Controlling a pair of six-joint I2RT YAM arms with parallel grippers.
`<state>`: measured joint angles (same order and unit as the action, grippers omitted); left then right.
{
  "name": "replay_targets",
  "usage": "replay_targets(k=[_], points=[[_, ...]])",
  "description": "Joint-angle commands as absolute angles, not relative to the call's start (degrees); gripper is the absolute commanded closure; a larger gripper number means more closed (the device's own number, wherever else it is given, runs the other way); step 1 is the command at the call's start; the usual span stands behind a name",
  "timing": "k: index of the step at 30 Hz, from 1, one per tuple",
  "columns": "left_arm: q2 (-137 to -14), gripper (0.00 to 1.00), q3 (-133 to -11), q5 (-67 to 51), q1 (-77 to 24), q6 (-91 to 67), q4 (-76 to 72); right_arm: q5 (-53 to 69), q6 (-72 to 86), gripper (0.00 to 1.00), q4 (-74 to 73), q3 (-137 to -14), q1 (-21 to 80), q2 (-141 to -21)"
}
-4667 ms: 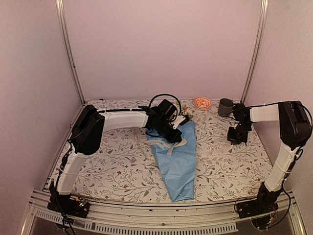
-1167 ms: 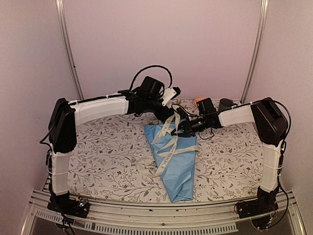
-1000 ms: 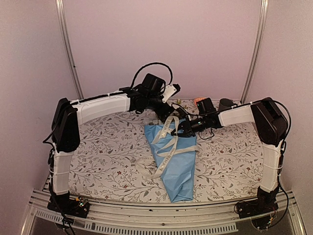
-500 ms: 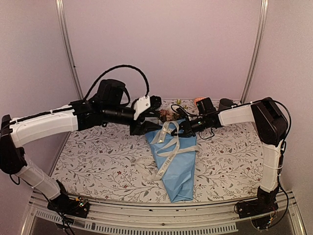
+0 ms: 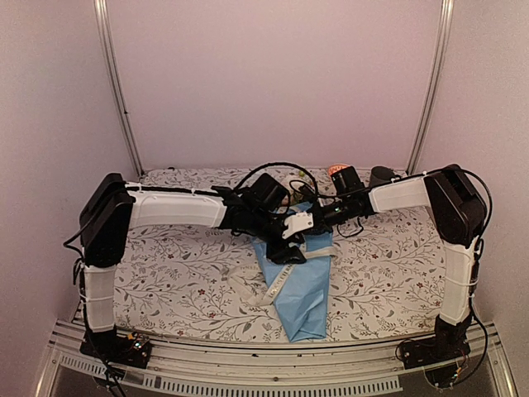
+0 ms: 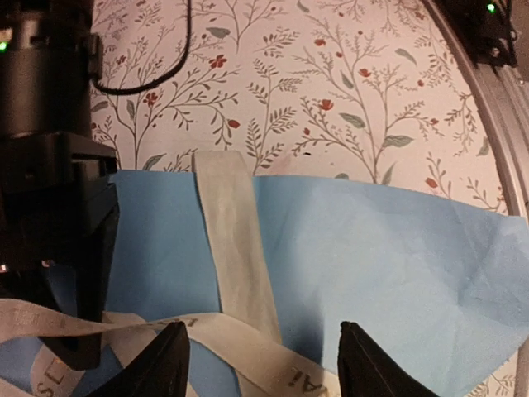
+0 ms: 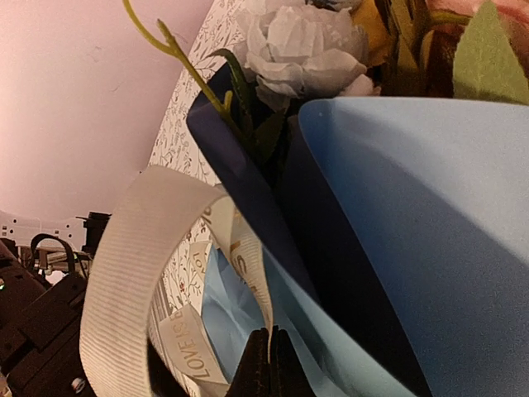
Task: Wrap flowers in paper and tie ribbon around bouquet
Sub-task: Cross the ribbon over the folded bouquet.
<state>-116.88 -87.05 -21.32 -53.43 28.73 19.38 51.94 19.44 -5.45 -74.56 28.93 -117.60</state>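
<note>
- We see our left gripper (image 6: 260, 364) with jaws apart, just above the cream ribbon (image 6: 235, 231) that crosses the blue paper cone (image 5: 304, 289) lying mid-table.
- Our right gripper (image 7: 264, 357) is pinched together on a loop of that ribbon, near the white bloom (image 7: 302, 37) at the cone's far end.

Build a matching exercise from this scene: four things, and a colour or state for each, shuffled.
1. paper
2. ribbon
3. left gripper
4. right gripper

A. jaws shut, pinching a strip
B. cream, with printed letters
C. light blue outside, navy inside
D. jaws open, holding nothing

Pairs: 1-C, 2-B, 3-D, 4-A
</note>
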Motion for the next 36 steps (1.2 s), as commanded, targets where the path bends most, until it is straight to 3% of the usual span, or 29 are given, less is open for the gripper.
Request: replay_targets(k=[1, 3, 6, 23, 29, 32, 36], points=[[-120.39, 0.46, -90.79, -19.78, -51.05, 24.88, 27.60, 50.44, 17.44, 1.00, -7.45, -75.54, 29.03, -116.73], [-120.68, 0.55, -90.69, -19.99, -51.09, 24.81, 27.72, 50.26, 17.27, 1.00, -7.63, -75.53, 29.00, -116.65], [-120.22, 0.57, -89.98, -19.79, -51.43, 24.77, 28.04, 49.94, 17.06, 1.00, -7.73, -75.54, 29.02, -116.63], [-122.01, 0.27, -92.46, -28.86, -52.47, 27.55, 32.62, 49.71, 17.46, 1.00, -7.99, -76.14, 29.00, -116.67], [-125.47, 0.25, -94.61, -24.53, -53.14, 27.00, 34.45, 49.61, 17.41, 1.00, -8.14, -76.20, 29.02, -116.63], [-127.12, 0.41, -95.57, -20.76, -53.26, 25.85, 34.45, 49.64, 17.32, 1.00, -8.26, -76.06, 29.01, -116.46], [-126.34, 0.88, -95.31, -19.38, -53.35, 25.15, 33.33, 49.41, 16.82, 1.00, -8.73, -76.01, 29.00, -116.35]])
